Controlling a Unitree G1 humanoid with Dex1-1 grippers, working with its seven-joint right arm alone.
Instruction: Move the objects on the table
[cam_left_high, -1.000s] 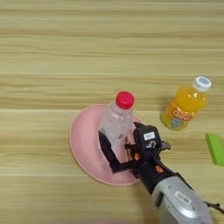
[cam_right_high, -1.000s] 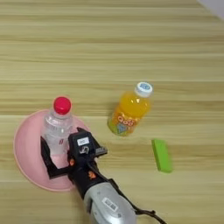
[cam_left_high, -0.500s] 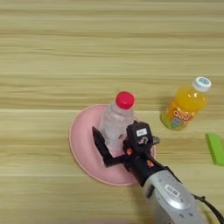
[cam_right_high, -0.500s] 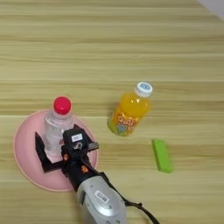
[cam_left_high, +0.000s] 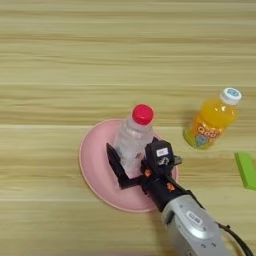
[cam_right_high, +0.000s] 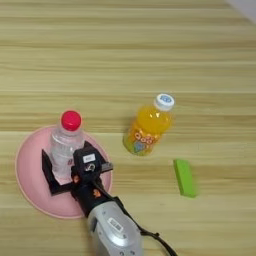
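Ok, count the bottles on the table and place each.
2: a clear plastic bottle with a red cap upright on the pink plate; an orange-juice bottle with a white cap to its right.

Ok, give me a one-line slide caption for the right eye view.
Claw straddles the red-capped clear bottle on a pink plate; orange-juice bottle and green block stand apart.

even bright light, soft shadows, mild blur
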